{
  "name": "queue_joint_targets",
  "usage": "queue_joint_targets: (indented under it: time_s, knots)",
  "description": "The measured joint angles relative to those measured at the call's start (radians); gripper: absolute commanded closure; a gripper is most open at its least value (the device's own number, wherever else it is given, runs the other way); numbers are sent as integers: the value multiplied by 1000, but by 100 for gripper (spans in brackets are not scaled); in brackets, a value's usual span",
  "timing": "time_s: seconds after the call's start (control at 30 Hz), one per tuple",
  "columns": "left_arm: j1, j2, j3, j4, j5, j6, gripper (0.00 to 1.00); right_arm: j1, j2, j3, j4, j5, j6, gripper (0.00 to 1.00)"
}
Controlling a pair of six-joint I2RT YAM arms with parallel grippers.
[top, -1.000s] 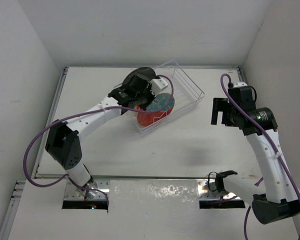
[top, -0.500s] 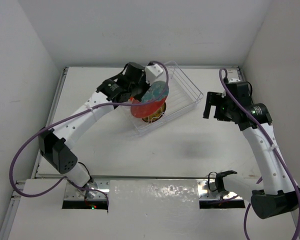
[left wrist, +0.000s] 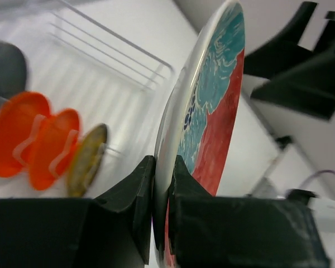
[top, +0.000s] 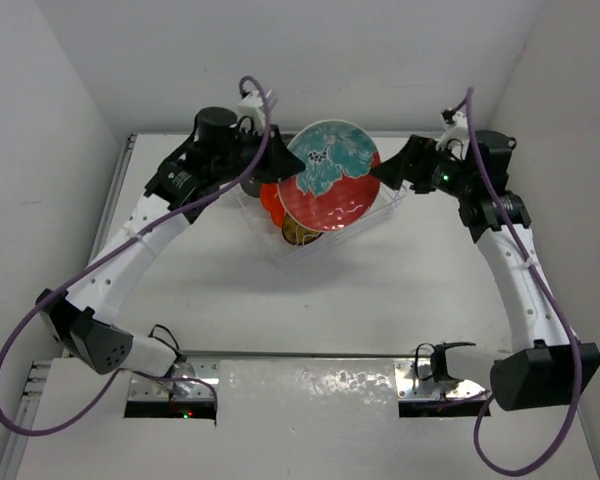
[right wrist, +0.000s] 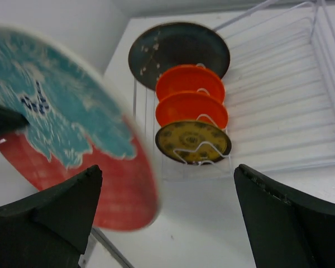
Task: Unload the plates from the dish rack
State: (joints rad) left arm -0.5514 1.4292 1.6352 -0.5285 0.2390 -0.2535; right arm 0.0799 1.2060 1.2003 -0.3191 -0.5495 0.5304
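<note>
The left gripper (left wrist: 162,188) is clamped on the rim of the large red plate (top: 330,185), which a second ago sat low in the dish rack (right wrist: 279,111) and now hangs raised above it, face up toward the top camera. The right gripper (right wrist: 167,173), jaws spread wide and holding nothing, has swung in from the table's right side to just beside the plate's right edge. The dark grey plate (right wrist: 178,53), two orange plates (right wrist: 190,84) and the yellow-brown plate (right wrist: 192,142) stand on edge between the tines.

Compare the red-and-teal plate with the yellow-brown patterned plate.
The red-and-teal plate is larger than the yellow-brown patterned plate. The red-and-teal plate is clamped by the left gripper; the yellow-brown one stands in the dish rack. Both are round.
</note>
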Motion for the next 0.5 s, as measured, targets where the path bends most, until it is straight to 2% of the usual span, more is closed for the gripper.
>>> queue_joint_targets:
  time_s: [0.1, 0.2, 0.33, 0.47, 0.5]
  knots:
    - [116, -71, -211, 161, 183, -161, 100, -74, 0, -42, 105, -66, 77, 7]
    - [195, -85, -347, 294, 267, -264, 100, -83, 11, -113, 322, -170, 217, 17]
    - [216, -71, -425, 440, 322, -359, 100, -77, 71, -172, 563, -290, 414, 16]
    - [204, -67, -427, 538, 405, -410, 100, -77, 94, -188, 606, -332, 468, 14]
    - [204, -67, -427, 573, 423, -424, 100, -77, 93, -188, 597, -333, 460, 18]
